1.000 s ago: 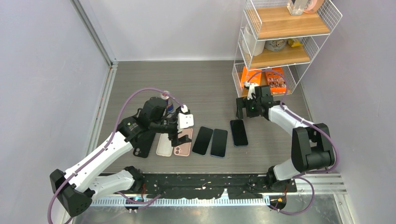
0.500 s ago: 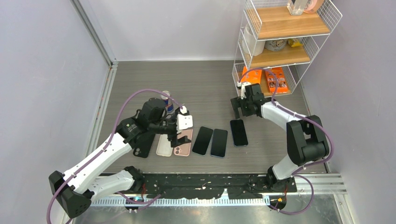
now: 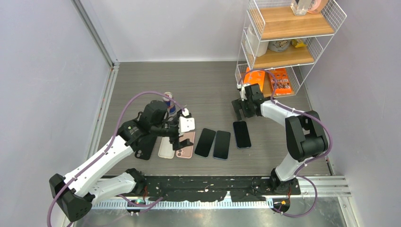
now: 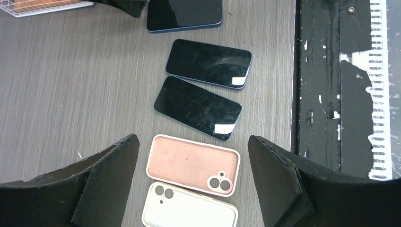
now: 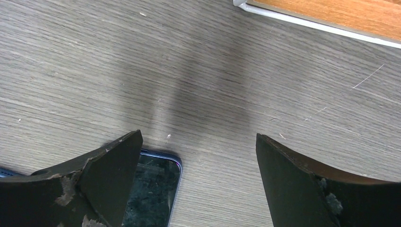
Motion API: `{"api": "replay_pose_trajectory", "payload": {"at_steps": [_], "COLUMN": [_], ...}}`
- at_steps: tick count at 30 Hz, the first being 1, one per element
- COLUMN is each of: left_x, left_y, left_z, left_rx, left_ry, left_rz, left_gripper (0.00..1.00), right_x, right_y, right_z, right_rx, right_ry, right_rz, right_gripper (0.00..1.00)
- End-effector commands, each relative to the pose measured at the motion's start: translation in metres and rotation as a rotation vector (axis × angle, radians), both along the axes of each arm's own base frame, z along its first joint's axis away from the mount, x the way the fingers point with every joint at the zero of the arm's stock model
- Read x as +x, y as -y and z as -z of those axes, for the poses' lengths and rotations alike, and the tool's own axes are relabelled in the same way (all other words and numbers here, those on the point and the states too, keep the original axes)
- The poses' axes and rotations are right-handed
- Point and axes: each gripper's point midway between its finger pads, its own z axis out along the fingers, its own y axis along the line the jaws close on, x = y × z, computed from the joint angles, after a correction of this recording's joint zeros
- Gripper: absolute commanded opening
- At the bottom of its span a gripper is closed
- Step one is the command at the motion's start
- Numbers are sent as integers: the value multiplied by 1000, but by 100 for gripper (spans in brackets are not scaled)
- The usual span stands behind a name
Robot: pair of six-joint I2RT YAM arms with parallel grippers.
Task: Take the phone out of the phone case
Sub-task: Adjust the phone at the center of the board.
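Three bare phones lie screen up in a row: a black one (image 3: 205, 142) (image 4: 197, 108), a blue-edged one (image 3: 222, 144) (image 4: 208, 63) and a third (image 3: 241, 134) (image 4: 184, 14) (image 5: 153, 189). Left of them lie an empty pink phone case (image 3: 185, 144) (image 4: 193, 164), an empty white case (image 3: 166, 147) (image 4: 189, 212) and a black case (image 3: 146, 146); I cannot tell whether that one holds a phone. My left gripper (image 3: 178, 141) (image 4: 193, 142) hovers open over the pink case. My right gripper (image 3: 241, 111) (image 5: 198, 137) stands open above the third phone's far end, holding nothing.
A white wire shelf rack (image 3: 283, 47) (image 5: 331, 14) stands at the back right, with orange boxes (image 3: 272, 80) on its lowest level. A drink can (image 3: 169, 101) stands just behind my left arm. The black mounting rail (image 3: 213, 187) (image 4: 321, 94) runs along the near edge.
My right gripper has come down a little, still at the third phone's far end. The left arm has barely moved, still open.
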Motion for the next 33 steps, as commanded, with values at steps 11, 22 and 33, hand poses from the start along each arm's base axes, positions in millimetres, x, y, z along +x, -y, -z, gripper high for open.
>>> {"api": "replay_pose_trajectory", "payload": {"at_steps": [11, 22, 33], "left_x": [4, 2, 1], "left_y": [1, -3, -3], "left_z": [-7, -4, -4], "left_rx": [-31, -31, -33], "left_ry": [53, 60, 65], "left_rz": [-4, -8, -6], "left_gripper": [94, 96, 98], "right_x": [6, -6, -28], "right_y": [-2, 7, 23], "right_z": [2, 4, 0], "right_rx": [-36, -88, -151], "right_ry": [-14, -51, -62], "right_rz": [-24, -44, -67], "right_gripper": [96, 95, 94]}}
